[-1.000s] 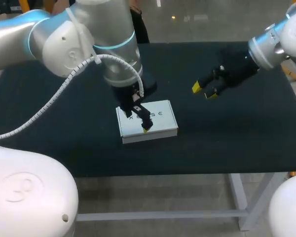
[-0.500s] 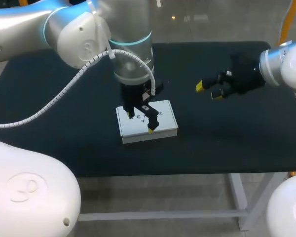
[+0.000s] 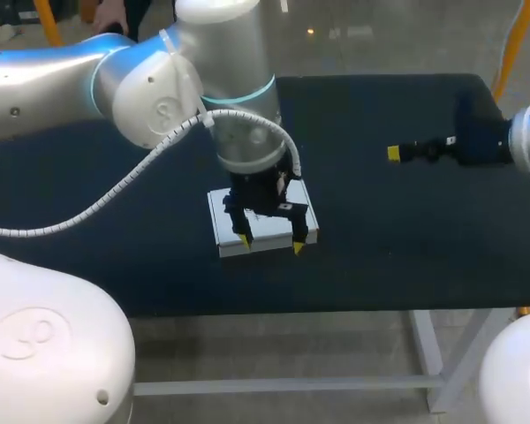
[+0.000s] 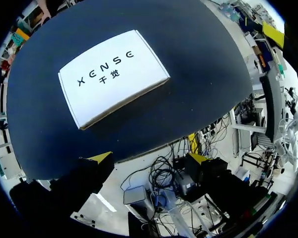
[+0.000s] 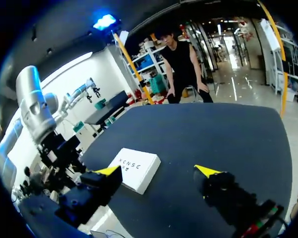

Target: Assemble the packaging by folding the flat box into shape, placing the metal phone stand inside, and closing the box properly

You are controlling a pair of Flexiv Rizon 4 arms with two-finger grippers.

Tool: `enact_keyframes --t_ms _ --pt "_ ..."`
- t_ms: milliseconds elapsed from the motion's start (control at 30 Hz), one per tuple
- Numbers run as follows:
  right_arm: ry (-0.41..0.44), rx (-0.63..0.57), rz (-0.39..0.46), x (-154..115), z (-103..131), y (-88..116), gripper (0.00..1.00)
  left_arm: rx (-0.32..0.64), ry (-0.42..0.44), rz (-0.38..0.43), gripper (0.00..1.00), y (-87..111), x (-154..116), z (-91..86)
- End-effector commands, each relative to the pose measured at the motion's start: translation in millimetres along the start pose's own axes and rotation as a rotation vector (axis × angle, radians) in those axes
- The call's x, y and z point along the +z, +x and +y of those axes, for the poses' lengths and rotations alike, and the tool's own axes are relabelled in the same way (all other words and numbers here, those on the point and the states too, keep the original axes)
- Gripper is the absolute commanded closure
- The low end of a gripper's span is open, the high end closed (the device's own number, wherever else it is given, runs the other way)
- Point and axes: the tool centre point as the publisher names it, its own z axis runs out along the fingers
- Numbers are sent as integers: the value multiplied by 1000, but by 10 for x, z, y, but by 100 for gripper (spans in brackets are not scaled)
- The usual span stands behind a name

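The white box (image 3: 263,221) lies shut and flat on the black table (image 3: 380,230), printed lid up. My left gripper (image 3: 271,244) hangs over the box's near edge, open, its yellow tips apart and nothing between them. In the left wrist view the box (image 4: 113,78) lies ahead of the open left gripper (image 4: 149,158), apart from both fingers. My right gripper (image 3: 396,153) is held well off to the right of the box, above the table. In the right wrist view it (image 5: 158,171) stands open and empty, with the box (image 5: 135,169) far ahead. No metal phone stand is in view.
The table's front edge (image 3: 336,309) runs close below the box. My left arm (image 3: 238,115) rises over the box's far side and hides part of the lid. Bare black tabletop lies between the box and the right gripper.
My left gripper has turned and shifted from over the lid's middle to the box's near edge. My right arm has drawn back to the right, away from the box.
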Motion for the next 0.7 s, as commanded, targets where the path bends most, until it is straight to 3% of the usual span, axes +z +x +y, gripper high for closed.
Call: enact_keyframes --t_ms 33,367,700 --pt "-245 -222 16 -54 -48 -136 0 -54 28 3 0 30 123 95" --pt "-278 -349 -10 -107 -13 -398 0 -221 92 23 0 93 439 97" --pt "-266 -376 -2 -61 -24 -553 0 -277 196 -82 0 149 656 59"
